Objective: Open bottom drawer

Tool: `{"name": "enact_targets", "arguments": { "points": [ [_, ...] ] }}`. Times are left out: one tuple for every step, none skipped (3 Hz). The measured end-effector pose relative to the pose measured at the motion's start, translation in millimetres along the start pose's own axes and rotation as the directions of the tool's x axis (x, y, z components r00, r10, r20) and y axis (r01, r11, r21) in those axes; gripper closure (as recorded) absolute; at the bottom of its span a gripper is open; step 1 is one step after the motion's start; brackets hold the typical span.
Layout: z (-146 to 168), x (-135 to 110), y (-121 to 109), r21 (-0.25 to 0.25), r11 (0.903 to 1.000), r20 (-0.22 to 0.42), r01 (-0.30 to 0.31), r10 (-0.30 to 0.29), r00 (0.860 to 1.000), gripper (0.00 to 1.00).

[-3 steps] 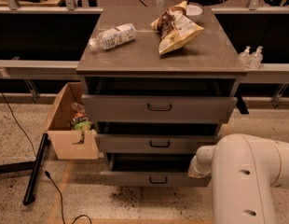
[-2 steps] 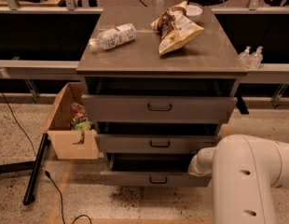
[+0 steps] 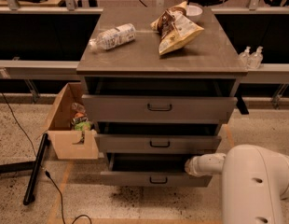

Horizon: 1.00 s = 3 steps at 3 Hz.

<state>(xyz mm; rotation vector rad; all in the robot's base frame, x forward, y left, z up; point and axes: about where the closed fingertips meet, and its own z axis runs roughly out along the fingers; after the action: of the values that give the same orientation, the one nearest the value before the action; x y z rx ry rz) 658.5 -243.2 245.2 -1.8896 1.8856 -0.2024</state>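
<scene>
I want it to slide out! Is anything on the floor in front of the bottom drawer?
Nothing visible. The floor before the bottom drawer looks bare; the cardboard box sits off to its left. The end effector is at the drawer's right end.

Bulks large at the lower right as a pale, rounded arm housing [image 3: 256, 185], nearest the camera and cut off by the picture's edge. Runs from there leftward as a slimmer cream forearm [image 3: 209, 164], roughly level (dipping a little toward the tip). Ends in the tool [image 3: 188, 166], low and just right of centre, pointed left, with its far end lost in shadow.
</scene>
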Motion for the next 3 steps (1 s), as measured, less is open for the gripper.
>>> {"name": "enact_targets", "arguments": {
  "points": [
    [13,-2,-4,0.041,0.9986,0.020,0.034,-0.035,0.999,1.00],
    [32,0,-9,0.078,0.9946,0.036,0.069,-0.072,0.997,1.00],
    [42,1,-14,0.091,0.9921,0.046,0.087,-0.091,0.995,1.00]
  ]
}}
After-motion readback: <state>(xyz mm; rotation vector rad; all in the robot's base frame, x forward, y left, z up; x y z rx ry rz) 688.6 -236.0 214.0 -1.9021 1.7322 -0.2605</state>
